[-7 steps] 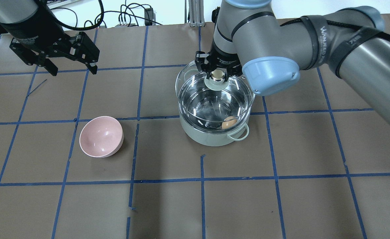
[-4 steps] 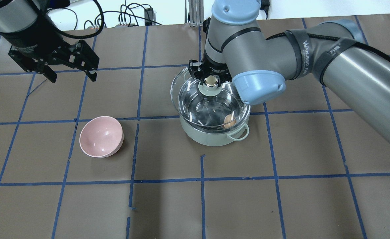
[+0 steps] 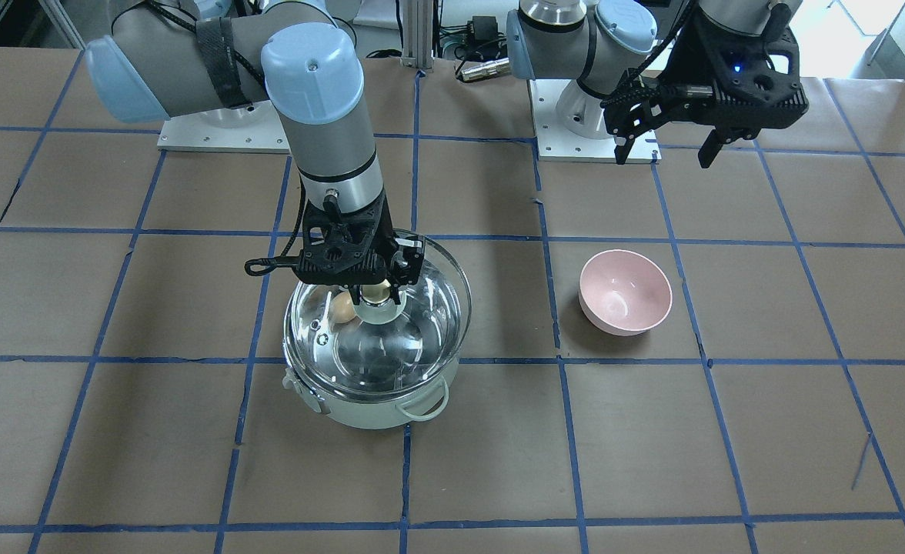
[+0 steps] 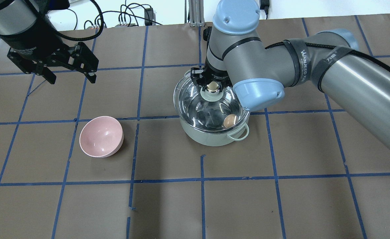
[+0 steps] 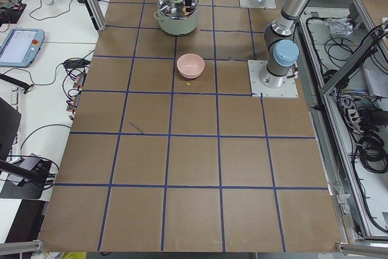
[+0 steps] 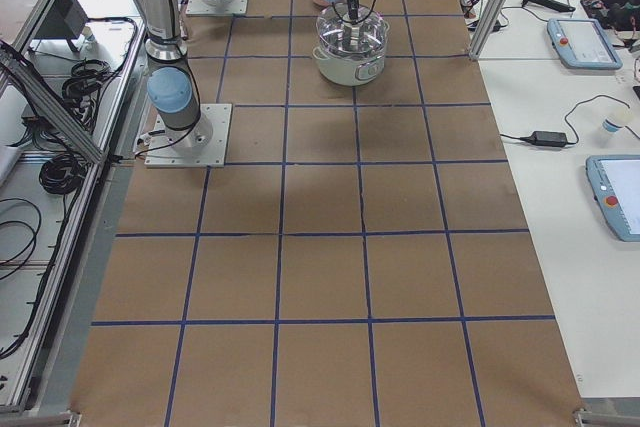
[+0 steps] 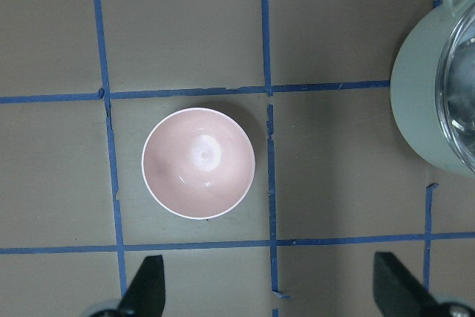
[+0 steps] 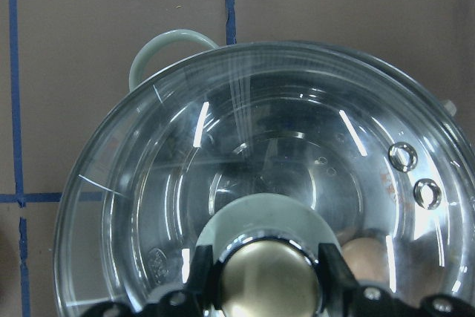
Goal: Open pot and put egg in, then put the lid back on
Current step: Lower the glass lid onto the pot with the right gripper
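Observation:
The mint-green pot (image 4: 211, 138) stands mid-table, also in the front view (image 3: 368, 413) and at the right edge of the left wrist view (image 7: 417, 94). The tan egg (image 4: 228, 120) lies inside it near the wall, and shows in the front view (image 3: 342, 308) and the right wrist view (image 8: 369, 259). My right gripper (image 4: 212, 87) is shut on the golden knob (image 8: 267, 281) of the glass lid (image 4: 190, 87) and holds it just over the pot, slightly tilted and offset to the far side. I cannot tell if lid and rim touch. My left gripper (image 4: 73, 78) is open and empty, high at the far left.
An empty pink bowl (image 4: 101, 136) sits left of the pot, directly under the left gripper's camera (image 7: 198, 162). Brown paper with blue tape lines covers the table. Cables lie beyond the far edge (image 4: 128, 16).
My right gripper has brought the lid down and nearer over the pot, so the rim now lines up more closely with it. The left arm has barely moved.

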